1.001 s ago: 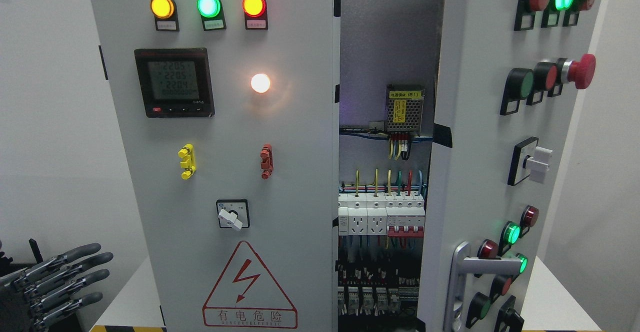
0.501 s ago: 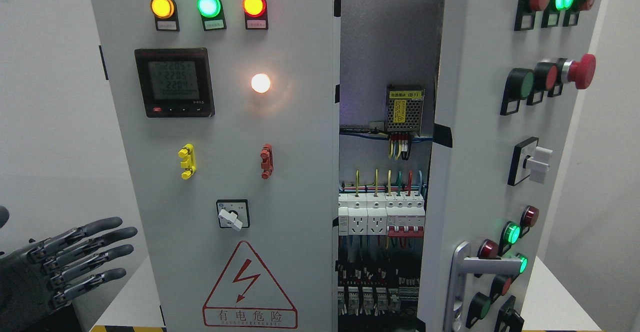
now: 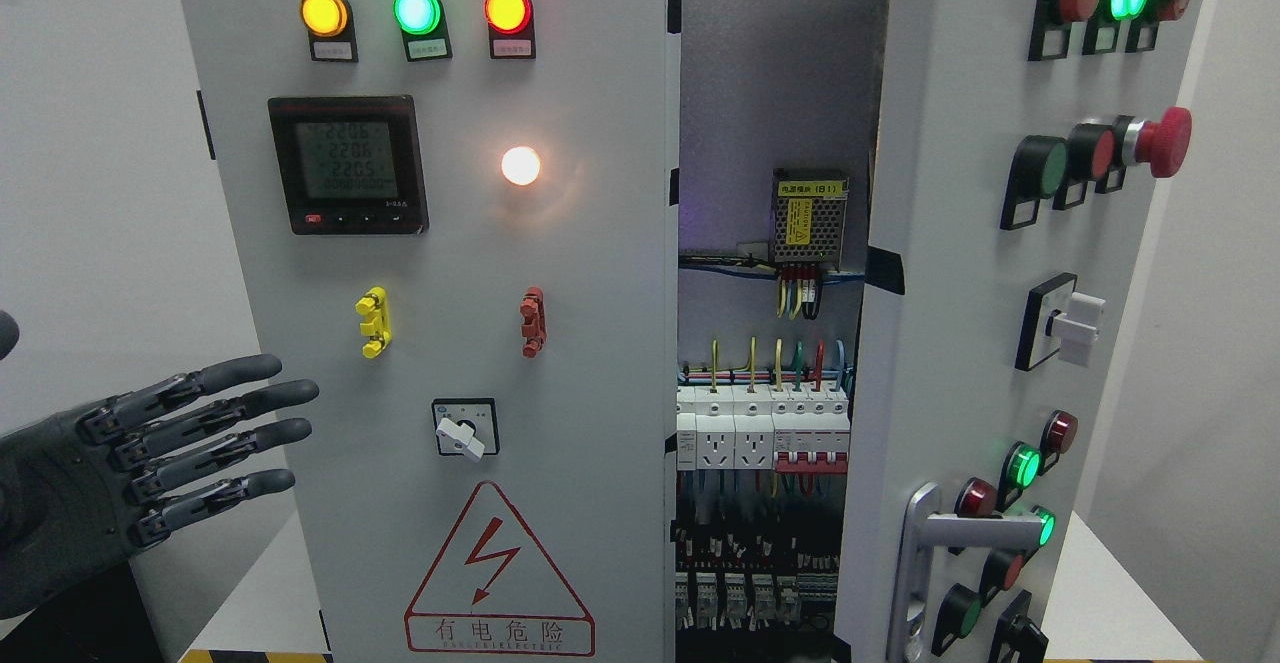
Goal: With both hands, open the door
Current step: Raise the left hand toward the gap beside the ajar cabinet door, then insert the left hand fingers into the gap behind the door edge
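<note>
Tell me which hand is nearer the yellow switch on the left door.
Left. The left hand hovers open, down and to the left of the yellow switch, not touching the door. The right hand is out of view.

left door (image 3: 450,343) closed, left of gap | right door (image 3: 960,323) ajar, right of gap | breakers (image 3: 762,433) inside, behind doors | handle (image 3: 935,543) low on right door | left hand (image 3: 130,468) before left door's left edge

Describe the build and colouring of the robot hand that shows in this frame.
Only the left hand shows. It has a dark grey, matte palm and slim segmented fingers with black joint linkages, lighter metallic pins and smooth rounded grey tips. No cables, markings or sleeve are visible.
</note>
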